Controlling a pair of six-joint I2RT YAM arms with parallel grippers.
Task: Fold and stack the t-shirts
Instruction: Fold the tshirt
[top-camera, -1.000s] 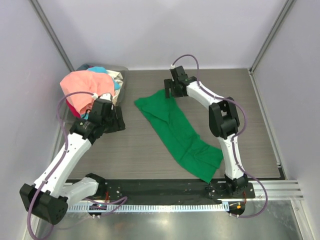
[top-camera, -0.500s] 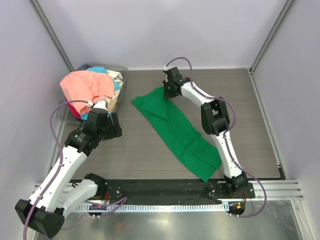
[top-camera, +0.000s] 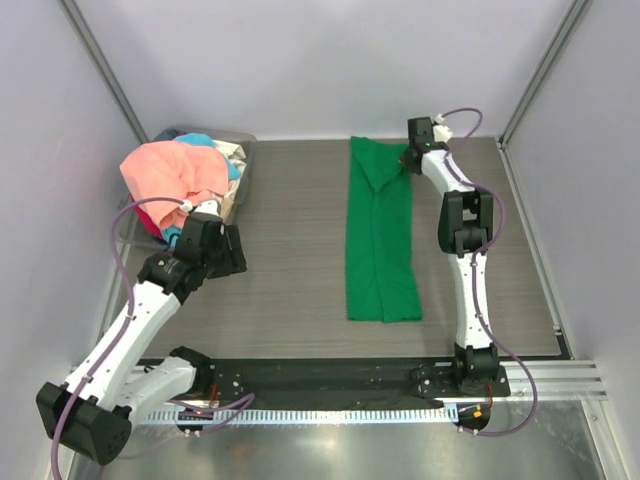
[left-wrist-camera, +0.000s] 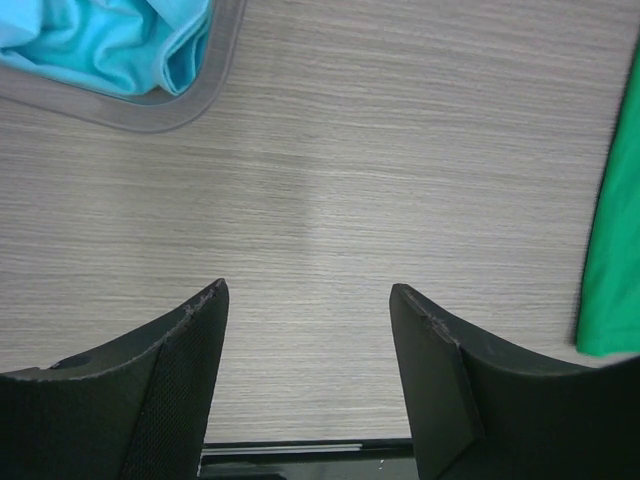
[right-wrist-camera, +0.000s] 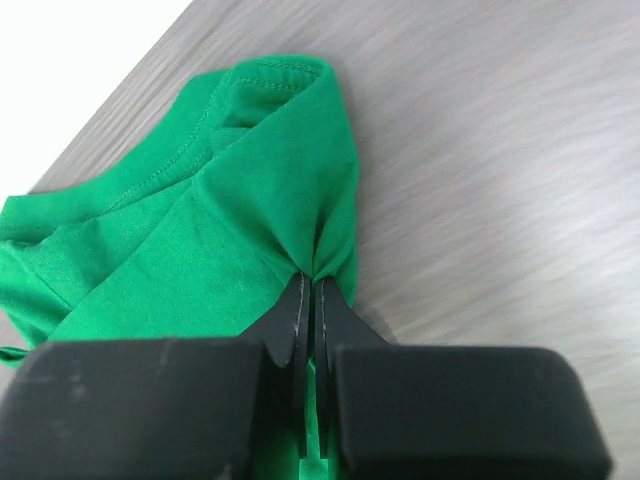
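A bright green t-shirt lies as a long narrow strip from the back of the table toward the front. My right gripper is shut on its far right corner; in the right wrist view the green t-shirt bunches into my right gripper. A salmon-pink t-shirt is heaped over the bin at back left, with a light blue t-shirt under it. My left gripper stands open over bare table, nothing between its fingers. The green t-shirt's edge shows at the right of that view.
The grey translucent bin sits in the back left corner; its rim lies just beyond my left gripper. White walls close in the table on three sides. A black rail runs along the near edge.
My right gripper closed on the green t-shirt and pulled it right and back, drawing it from a diagonal heap into a straight strip. The left arm has shifted slightly.
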